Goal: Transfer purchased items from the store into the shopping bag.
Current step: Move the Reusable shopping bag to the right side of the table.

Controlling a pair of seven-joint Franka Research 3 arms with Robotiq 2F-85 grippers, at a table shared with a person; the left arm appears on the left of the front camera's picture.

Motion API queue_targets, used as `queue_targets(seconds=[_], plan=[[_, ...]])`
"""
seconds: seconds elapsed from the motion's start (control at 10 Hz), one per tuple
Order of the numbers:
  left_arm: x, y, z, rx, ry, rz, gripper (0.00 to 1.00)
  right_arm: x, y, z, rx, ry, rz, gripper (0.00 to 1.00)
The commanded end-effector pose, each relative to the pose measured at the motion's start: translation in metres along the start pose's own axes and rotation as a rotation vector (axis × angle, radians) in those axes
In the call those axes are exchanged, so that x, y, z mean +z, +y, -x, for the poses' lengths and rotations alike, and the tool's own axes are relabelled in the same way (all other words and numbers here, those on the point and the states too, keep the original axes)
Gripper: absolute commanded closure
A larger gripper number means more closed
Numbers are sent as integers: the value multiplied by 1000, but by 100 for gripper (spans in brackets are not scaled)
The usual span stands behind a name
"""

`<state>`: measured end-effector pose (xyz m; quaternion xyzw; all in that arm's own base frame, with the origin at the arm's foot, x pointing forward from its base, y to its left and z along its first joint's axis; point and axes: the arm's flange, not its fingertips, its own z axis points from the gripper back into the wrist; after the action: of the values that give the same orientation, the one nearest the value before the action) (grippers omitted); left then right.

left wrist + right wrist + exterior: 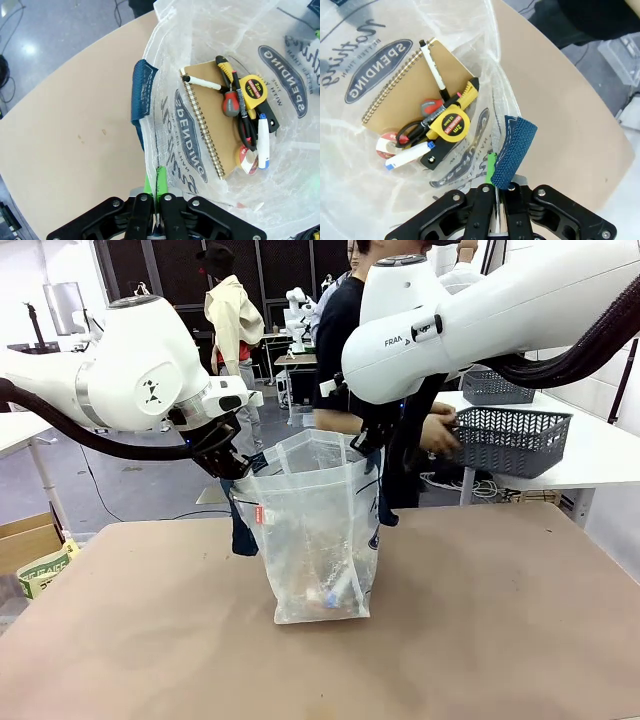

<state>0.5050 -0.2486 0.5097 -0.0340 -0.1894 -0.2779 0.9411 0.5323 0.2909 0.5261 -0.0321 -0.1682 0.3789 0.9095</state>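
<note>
Your left jaws pinching the bag rim, right jaws pinching its opposite rim at the handle, basket behind the bag in a person's hand.

Shopping bag — 1; mesh baskets — 2; notebook 1; tape measure 1; tape roll 1; markers, seemingly 2.
</note>
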Motion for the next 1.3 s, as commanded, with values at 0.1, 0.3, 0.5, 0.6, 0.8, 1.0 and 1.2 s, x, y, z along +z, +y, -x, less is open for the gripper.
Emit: queue_targets(seconds=[0.1,0.3,0.5,0.6,0.8,1.0,1.2], plan=[[7,-13,-11,1,-65,13,100,-9,10,-15,-83,34,11,100],[11,-25,-16,-28,-91,38,100,-13,22,-26,-127,65,23,100],[12,-34,-19,-60,-100,69,100,-12,29,-32,-205,84,8,100],[12,-35,-20,-66,-106,73,100,-12,30,-34,-242,93,-13,100],[13,-40,-27,-88,-142,91,100,-9,31,-38,-292,74,-49,100],[12,-44,-22,-55,-103,58,100,-6,25,-34,-196,53,-60,100],[12,-44,-22,-55,-103,58,100,-5,29,-36,-261,63,-37,100]])
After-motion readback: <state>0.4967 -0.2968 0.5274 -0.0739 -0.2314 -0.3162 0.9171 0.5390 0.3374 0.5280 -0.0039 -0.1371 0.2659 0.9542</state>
